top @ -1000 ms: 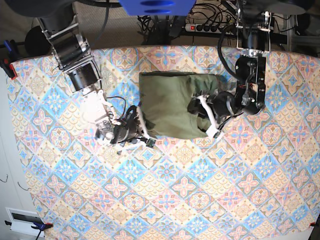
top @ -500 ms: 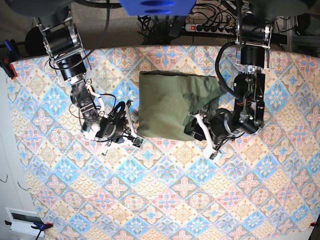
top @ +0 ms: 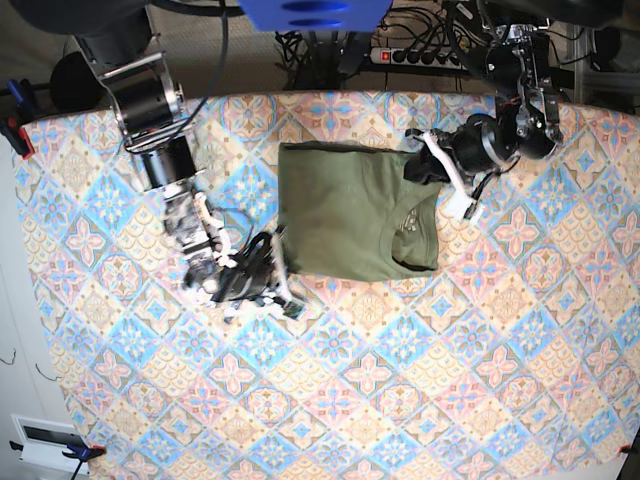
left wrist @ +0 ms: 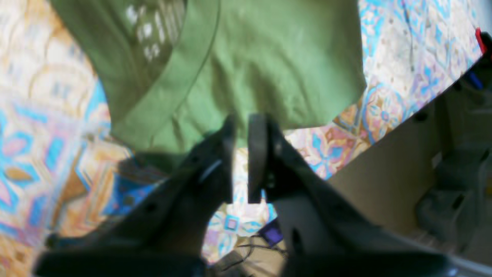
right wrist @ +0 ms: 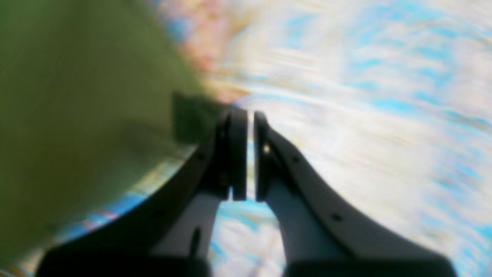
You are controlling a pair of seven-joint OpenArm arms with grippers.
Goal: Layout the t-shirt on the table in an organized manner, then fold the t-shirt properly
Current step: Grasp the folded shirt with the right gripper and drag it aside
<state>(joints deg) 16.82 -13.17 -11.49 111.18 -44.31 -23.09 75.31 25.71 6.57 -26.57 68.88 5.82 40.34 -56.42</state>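
On the table (top: 330, 400), the t-shirt (top: 350, 212) lies folded into a compact rectangle near the far middle. My left gripper (top: 432, 160) has pulled away from its lower corner to the top corner, jaws now narrowed with nothing between them. My right gripper (top: 272, 272) sits closed and empty just beside the near-left corner. Both 2 grips look released, so this fold seems finished.

Your right wrist view is smeared: the t-shirt (right wrist: 77, 115) is a soft green mass and the table (right wrist: 365, 96) pattern only streaks. In your left wrist view, the shirt's white print is unreadable, its top cropped.
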